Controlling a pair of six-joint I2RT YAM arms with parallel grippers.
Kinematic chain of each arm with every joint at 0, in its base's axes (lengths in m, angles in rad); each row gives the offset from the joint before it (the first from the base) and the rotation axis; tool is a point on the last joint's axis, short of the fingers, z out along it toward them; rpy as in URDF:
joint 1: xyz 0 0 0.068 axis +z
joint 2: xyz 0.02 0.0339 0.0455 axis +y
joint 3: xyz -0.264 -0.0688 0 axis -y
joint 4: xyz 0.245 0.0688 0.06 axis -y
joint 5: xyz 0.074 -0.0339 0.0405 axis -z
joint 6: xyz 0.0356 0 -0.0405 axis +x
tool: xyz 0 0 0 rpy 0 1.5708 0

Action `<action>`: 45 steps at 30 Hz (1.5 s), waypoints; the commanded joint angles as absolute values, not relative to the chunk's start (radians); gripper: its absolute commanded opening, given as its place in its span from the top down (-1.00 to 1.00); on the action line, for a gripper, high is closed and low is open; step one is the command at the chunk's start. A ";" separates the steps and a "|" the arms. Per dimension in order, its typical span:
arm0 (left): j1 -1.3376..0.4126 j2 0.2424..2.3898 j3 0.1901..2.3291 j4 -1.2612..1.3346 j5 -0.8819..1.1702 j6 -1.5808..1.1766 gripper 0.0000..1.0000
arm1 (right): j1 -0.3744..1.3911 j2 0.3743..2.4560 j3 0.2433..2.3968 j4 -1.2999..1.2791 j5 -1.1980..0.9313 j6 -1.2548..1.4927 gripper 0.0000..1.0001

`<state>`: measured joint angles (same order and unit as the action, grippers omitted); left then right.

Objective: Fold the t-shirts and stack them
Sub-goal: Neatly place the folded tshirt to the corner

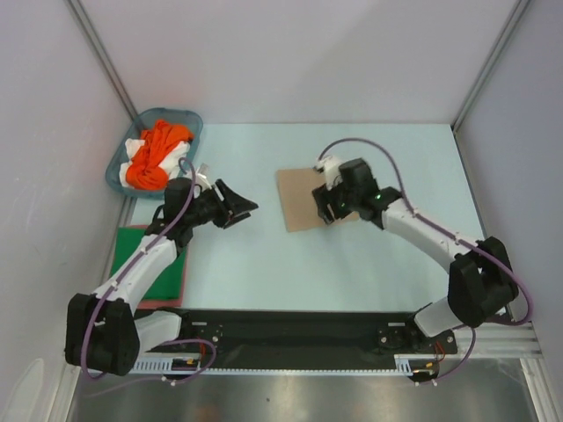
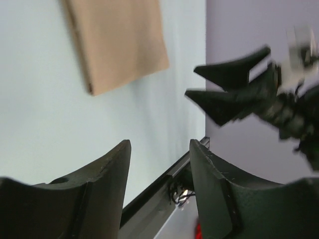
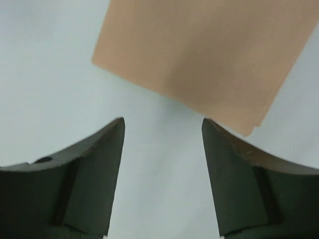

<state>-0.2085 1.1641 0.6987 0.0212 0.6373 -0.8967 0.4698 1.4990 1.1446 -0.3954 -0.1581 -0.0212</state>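
Right gripper (image 3: 163,124), open and empty, hovers by the folded tan t-shirt (image 1: 297,200) at frame centre; left gripper (image 1: 243,209) is open too. A catching finger could undo the fold.

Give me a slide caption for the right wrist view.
Right gripper, jaws open and empty, hovering over the pale table at the edge of the folded tan t-shirt.

Even bright light, slight motion blur
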 commanded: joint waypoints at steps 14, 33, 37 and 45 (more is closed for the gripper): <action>-0.084 1.252 0.813 -0.301 0.471 -0.988 -0.22 | 0.891 1.709 0.933 0.118 0.224 -1.084 -0.26; -0.026 1.383 0.782 -0.112 0.615 -1.029 -0.69 | 0.882 1.954 1.054 0.181 0.210 -1.200 0.67; -0.037 1.472 0.758 0.050 0.663 -1.045 -0.99 | 0.861 1.911 1.110 0.118 0.195 -1.172 1.00; -0.169 1.701 0.782 0.377 0.612 -1.238 -1.00 | 0.787 1.786 1.195 -0.050 0.063 -1.154 1.00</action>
